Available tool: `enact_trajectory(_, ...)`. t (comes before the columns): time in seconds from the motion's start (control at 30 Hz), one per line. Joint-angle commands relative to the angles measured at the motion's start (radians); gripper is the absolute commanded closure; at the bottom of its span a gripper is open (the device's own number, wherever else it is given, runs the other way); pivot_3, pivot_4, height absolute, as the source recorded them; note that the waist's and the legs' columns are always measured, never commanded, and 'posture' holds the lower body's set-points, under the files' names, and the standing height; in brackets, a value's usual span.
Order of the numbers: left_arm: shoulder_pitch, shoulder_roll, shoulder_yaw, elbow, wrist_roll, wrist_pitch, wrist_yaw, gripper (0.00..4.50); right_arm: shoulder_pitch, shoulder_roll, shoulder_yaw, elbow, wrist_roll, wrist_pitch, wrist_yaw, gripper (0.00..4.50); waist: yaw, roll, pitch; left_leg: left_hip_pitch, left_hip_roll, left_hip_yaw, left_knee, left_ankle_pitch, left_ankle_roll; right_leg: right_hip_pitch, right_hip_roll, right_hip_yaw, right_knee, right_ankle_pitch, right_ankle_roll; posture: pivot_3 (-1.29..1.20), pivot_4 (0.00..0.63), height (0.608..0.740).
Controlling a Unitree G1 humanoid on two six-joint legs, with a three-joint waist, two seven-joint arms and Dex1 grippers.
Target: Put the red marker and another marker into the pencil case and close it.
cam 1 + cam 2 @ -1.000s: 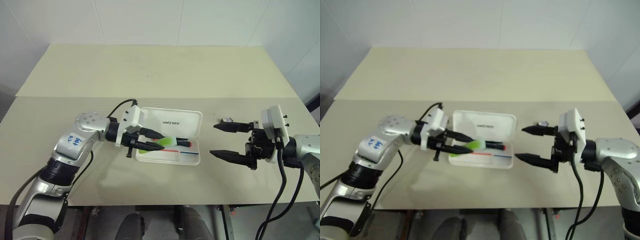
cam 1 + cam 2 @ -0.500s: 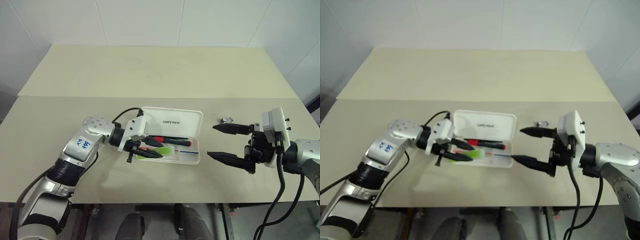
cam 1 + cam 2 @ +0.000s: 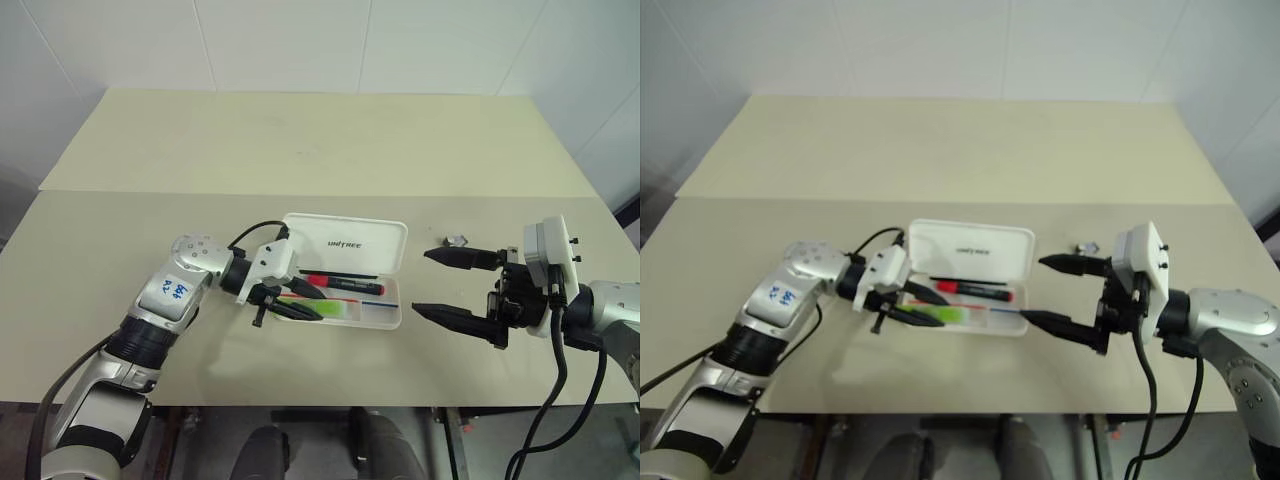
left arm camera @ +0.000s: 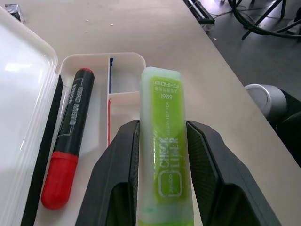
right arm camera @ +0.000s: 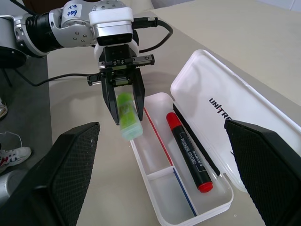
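The white pencil case [image 3: 350, 242] lies open mid-table, its lid with the dark logo laid back on the far side. The red marker [image 3: 345, 281], with a red cap and black barrel, lies in the tray along the far wall, also clear in the left wrist view [image 4: 68, 136]. My left gripper [image 3: 318, 305] is shut on another marker, the lime-green highlighter [image 4: 164, 146], holding it low over the tray's near left end [image 5: 128, 115]. Whether it touches the tray I cannot tell. My right gripper [image 3: 422, 281] hangs open to the right of the case, holding nothing.
A small dark and silver object [image 3: 457, 240] lies on the table just behind the right gripper. The tray has a divider [image 5: 162, 174] and thin red and blue lines inside. The table's front edge runs close below both arms.
My left gripper has sunk with the green highlighter from above the red marker to the tray's near side, uncovering the marker. The right gripper has kept still.
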Motion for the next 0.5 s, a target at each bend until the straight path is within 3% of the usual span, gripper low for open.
enact_trajectory(0.03,-0.035,-0.016,-0.007,0.018,0.015,-0.023,-0.012,3.43,0.006,0.001,-0.024,-0.038,0.022,-0.017,-0.015,0.00,0.000,0.000,0.000,0.000,0.000,0.000,0.000,0.000,0.000,0.000,0.000,0.000,0.000,0.000,0.000,0.00,0.150,0.740)
enact_trajectory(0.5,-0.062,-0.041,-0.014,0.080,0.067,-0.066,-0.022,3.43,0.019,0.021,-0.015,-0.052,0.019,-0.035,-0.042,0.00,-0.001,0.000,0.000,0.000,0.000,0.000,0.000,0.000,0.000,0.000,0.000,0.000,0.003,0.000,0.000,0.00,0.150,0.740)
